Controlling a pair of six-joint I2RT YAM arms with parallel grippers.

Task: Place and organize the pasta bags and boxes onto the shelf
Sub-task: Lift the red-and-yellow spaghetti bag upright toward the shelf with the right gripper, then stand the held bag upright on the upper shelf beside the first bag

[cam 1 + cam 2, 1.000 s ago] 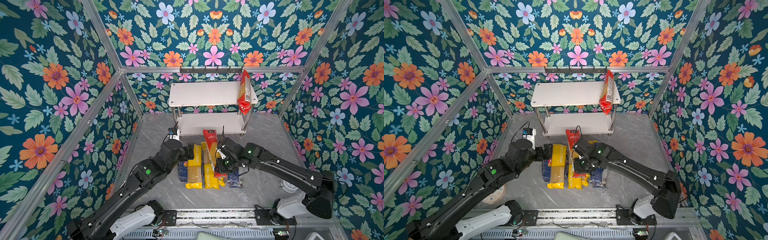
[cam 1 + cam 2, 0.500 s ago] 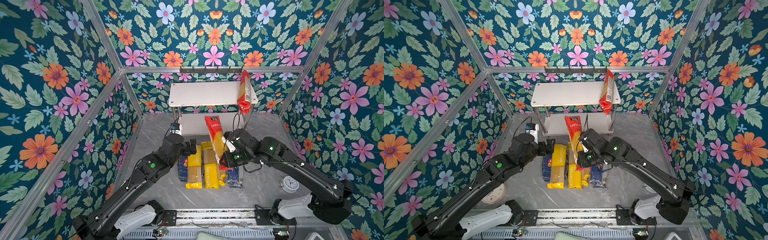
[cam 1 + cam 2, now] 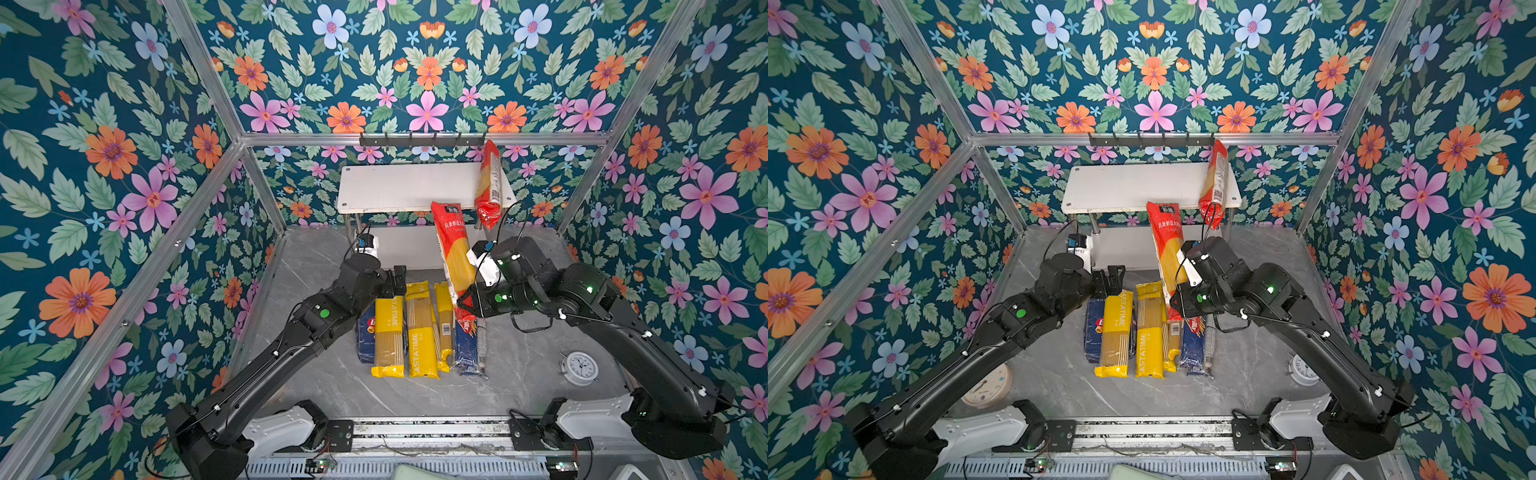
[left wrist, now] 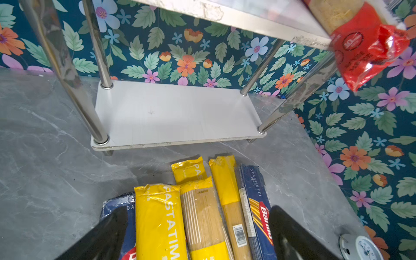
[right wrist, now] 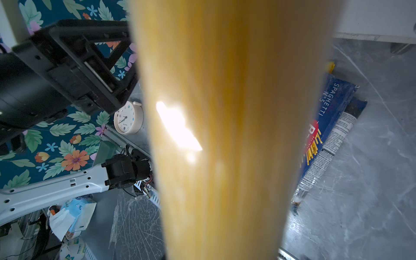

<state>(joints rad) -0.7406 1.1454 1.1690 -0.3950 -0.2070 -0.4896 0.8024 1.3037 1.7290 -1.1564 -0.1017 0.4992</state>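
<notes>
Whereas a second ago it lay low over the pile, the red bag (image 3: pixel 453 249) now stands lifted and steeply tilted, clamped near its lower end by the closed right fingers (image 3: pixel 478 308), its top before the upper board of the shelf (image 3: pixel 395 187). Left fingers (image 4: pixel 108 234) gape wide, empty, above the yellow bags (image 3: pixel 388 332) and blue box (image 3: pixel 365 332) on the tabletop (image 3: pixel 532 374). A second red bag (image 3: pixel 488 183) leans at the upper board's right end, near the lifted bag's top.

Red bag (image 3: pixel 451 241) aloft, tilted, before white shelf (image 3: pixel 399 187)
</notes>
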